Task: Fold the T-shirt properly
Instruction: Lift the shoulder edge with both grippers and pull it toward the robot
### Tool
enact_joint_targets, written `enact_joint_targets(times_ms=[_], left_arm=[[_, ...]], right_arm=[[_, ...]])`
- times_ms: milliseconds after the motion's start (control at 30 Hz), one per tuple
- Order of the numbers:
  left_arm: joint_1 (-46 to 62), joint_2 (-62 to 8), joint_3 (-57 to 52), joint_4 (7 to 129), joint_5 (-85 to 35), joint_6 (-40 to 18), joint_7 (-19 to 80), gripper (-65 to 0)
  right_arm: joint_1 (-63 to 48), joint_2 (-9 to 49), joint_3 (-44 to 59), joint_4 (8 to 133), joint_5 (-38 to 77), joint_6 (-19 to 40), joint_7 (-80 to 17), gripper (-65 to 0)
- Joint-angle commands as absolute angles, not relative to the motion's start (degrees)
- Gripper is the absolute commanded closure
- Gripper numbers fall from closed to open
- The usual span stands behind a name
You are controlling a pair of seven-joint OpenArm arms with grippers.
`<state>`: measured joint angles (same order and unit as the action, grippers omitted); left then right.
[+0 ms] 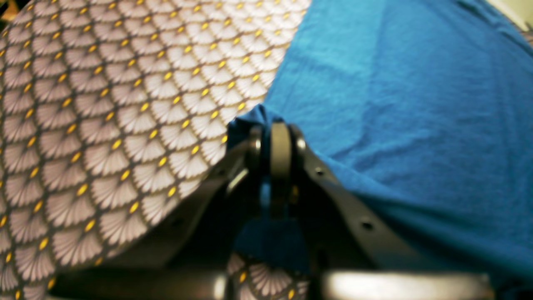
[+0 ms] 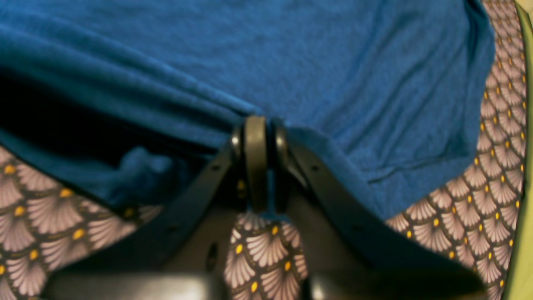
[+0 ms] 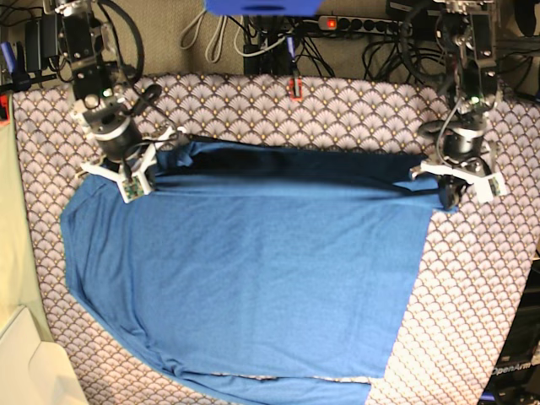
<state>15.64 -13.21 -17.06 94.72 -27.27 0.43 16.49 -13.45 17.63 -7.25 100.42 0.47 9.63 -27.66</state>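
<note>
The shirt (image 3: pixel 245 278) is lying spread across the middle of the cloth (image 3: pixel 481 278), which is covering the desk. The right gripper (image 3: pixel 139 169) is sitting at the shirt's upper-left corner, the left gripper (image 3: pixel 445 181) at its upper-right corner. Between them, along the upper edge, the shirt is held up, stretched taut. Cables (image 3: pixel 371 42) are lying along the top of the frame, behind the desk.

Only one text can be read. The word "OpenArm" stands in pale letters on a dark part (image 3: pixel 516 369) at the lower right of the base view. Nothing else is legible.
</note>
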Motion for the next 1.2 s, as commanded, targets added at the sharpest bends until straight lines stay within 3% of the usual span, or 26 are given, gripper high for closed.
enact_joint_targets(times_ms=[0,533,833,967,1167], left_arm=[[15.25,-13.85,-17.36,95.60,-27.21,0.57,14.90,-0.3],[14.02,-13.85,-17.19,95.08,-27.21,0.48,16.40,-1.8],[11.21,-13.93,-17.45,95.08,-27.21,0.31,26.68,-37.7],[11.21,-13.93,-17.45,95.16,-27.21,0.31,25.89,-40.4],[11.56,-13.93,-17.71,95.16,-27.21,0.31,25.89,-40.6]], right_arm=[[-12.70,18.15,-6.90,101.32,0.48,9.36,-26.07,0.0],[-10.15,18.15,-6.99,98.59,0.48,9.36,-25.89,0.0],[-10.24,18.07,-6.90,98.59,0.48,9.36,-26.07,-1.0],[-10.33,18.07,-6.90,98.59,0.48,9.36,-26.07,-5.8],[-10.42,18.07,-6.90,98.68,0.48,9.36,-26.15,-18.7]])
